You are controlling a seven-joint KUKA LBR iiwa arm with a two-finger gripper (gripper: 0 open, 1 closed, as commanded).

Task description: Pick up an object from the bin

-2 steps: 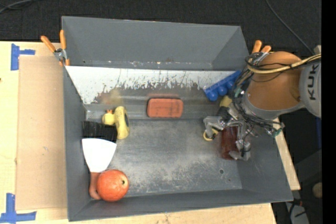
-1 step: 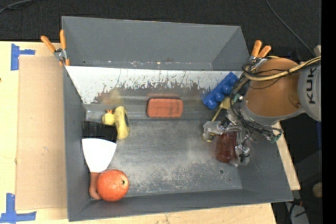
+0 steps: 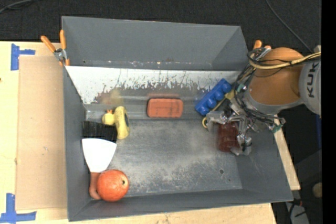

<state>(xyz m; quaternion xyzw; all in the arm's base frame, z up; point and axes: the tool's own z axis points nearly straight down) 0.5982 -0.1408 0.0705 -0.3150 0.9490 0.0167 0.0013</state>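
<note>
So the gripper (image 3: 237, 134) is down at the right end of the bin (image 3: 157, 50), right over a dark reddish-brown chunk (image 3: 226, 140), and honestly I can't tell if it's open or clamped. A blue studded brick (image 3: 213, 97) sits just up-left of it and an orange-red block (image 3: 165, 108) further left. A yellow toy (image 3: 118, 121), white piece (image 3: 98, 152) and orange ball (image 3: 112, 185) are way off left. Only readable text is "KU" on the arm (image 3: 310, 86).
</note>
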